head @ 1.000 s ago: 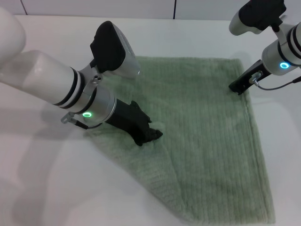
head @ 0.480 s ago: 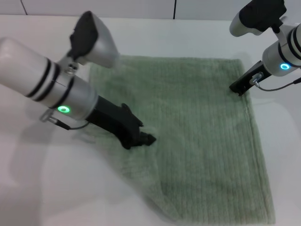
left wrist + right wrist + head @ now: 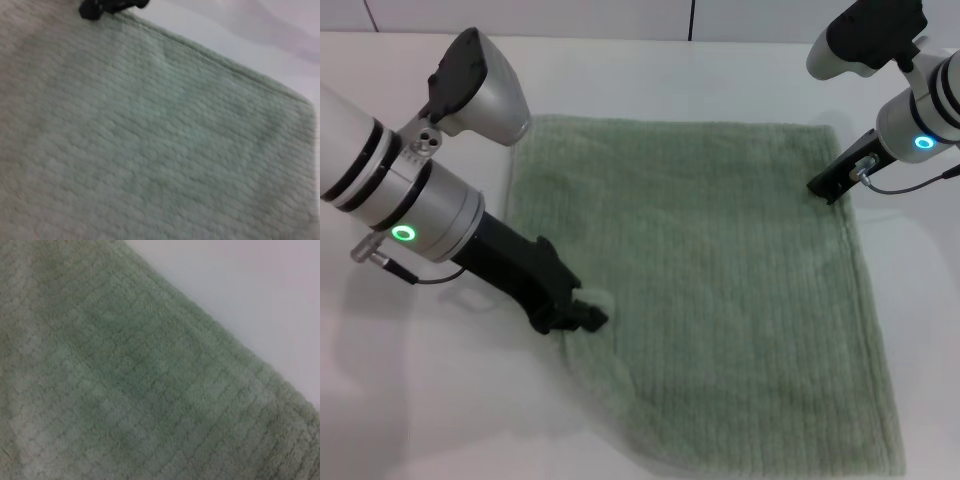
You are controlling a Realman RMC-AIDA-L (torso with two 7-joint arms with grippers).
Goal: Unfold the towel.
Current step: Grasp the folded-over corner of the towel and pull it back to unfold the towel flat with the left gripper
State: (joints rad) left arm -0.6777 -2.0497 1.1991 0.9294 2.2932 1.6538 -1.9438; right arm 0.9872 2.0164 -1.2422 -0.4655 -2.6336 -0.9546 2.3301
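Observation:
The sage-green towel (image 3: pixel 720 290) lies almost flat on the white table, with only its front left edge still curled. My left gripper (image 3: pixel 578 316) is raised a little above the table at that front left edge, shut on a small bunch of the towel's edge. My right gripper (image 3: pixel 823 189) is at the towel's far right corner, fingers together on the cloth. The left wrist view is filled by the towel (image 3: pixel 150 140), with the right gripper (image 3: pixel 112 6) farther off at its edge. The right wrist view shows the towel (image 3: pixel 115 390) and its hem close up.
The white table (image 3: pixel 410 400) surrounds the towel on the left and front, and also shows in the right wrist view (image 3: pixel 250 290). A wall with a dark seam (image 3: pixel 692 18) runs along the back. My left arm's body (image 3: pixel 410 200) hangs over the table's left side.
My left gripper has pulled the towel's folded flap leftward and toward me, opening the fold so the left part now lies flat. The right gripper has stayed at the far right corner.

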